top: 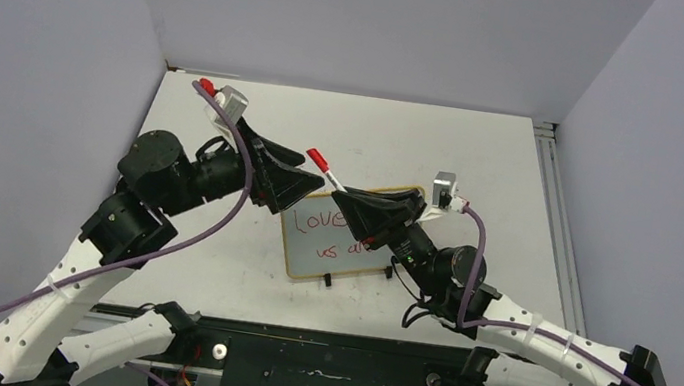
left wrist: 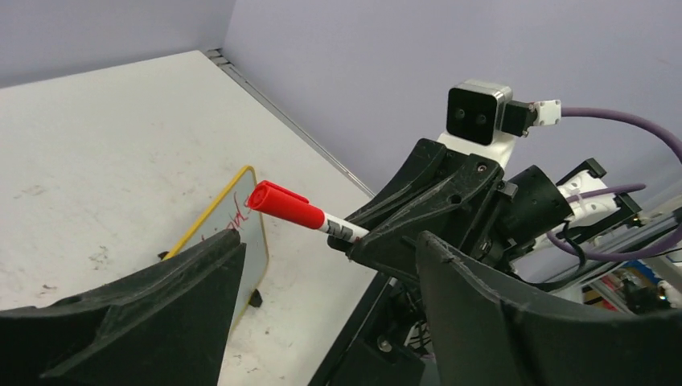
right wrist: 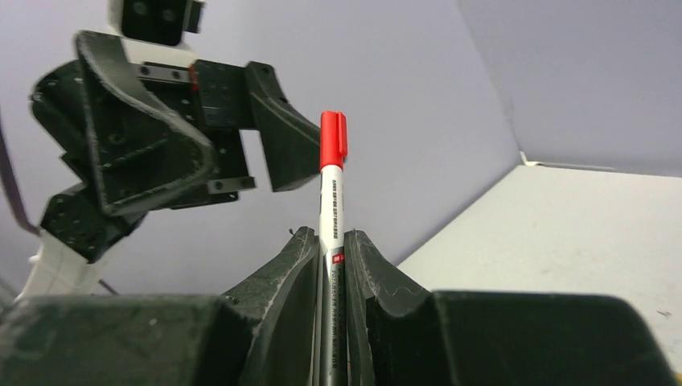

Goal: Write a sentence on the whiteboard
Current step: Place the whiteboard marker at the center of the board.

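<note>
The whiteboard [top: 318,262] stands near the middle of the surface [top: 484,162] in the overhead view, propped on small black feet and turned so that its long edges run toward 2 o'clock. The sentence [top: 317,220] is in red marker on two slanted lines. Only the left part of it is readable, because the right gripper [top: 342,196] covers the board's corner at 1 o'clock. That gripper is clamped on a marker [left wrist: 293,209] with a white barrel, whose red cap is on and points toward 10 o'clock, up and away from the board. The left gripper [top: 305,173] sits at 10 o'clock from the board with its fingers spread apart and nothing between them but air. The board's near edge lies just at 5 o'clock from its tips. In the left wrist view the cap shows in the gap above the two spread fingers, with the board low at 8 o'clock from it. In the right wrist view one left finger stands just beside the cap, at 9 o'clock, and whether they touch cannot be told.
</note>
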### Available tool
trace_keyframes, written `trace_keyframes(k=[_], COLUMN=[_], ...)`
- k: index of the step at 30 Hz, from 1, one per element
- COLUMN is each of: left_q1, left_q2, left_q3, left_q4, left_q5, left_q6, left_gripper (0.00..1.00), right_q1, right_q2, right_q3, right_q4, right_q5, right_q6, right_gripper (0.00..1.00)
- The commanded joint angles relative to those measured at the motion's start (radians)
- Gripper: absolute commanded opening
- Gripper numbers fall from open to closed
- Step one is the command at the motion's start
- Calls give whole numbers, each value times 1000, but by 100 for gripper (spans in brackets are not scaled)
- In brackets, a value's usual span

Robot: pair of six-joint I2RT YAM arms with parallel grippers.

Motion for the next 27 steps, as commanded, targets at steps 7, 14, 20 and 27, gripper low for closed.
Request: trace_keyframes(k=[7, 14, 20, 27], left_q1=[15, 136, 410, 562], left_q2=[33, 43, 30, 5], left_q3=[206, 155, -25, -200], left_q4=[-203, -373, -342, -279], left_q5=[-60, -285, -175, -238], left_q6=[168, 191, 183, 236], left_gripper=[93, 97, 97, 97], right_q1=[-6, -5, -27, -316], right_q2=[-127, -114, -15, 35], right_q3=[62, 240, 411, 441], right_q4=[-316, -637, -956, -1045], right_q5=[263, 434, 657, 449], right_q6=[-151, -298, -371, -325], right_gripper=[5, 5, 5, 5])
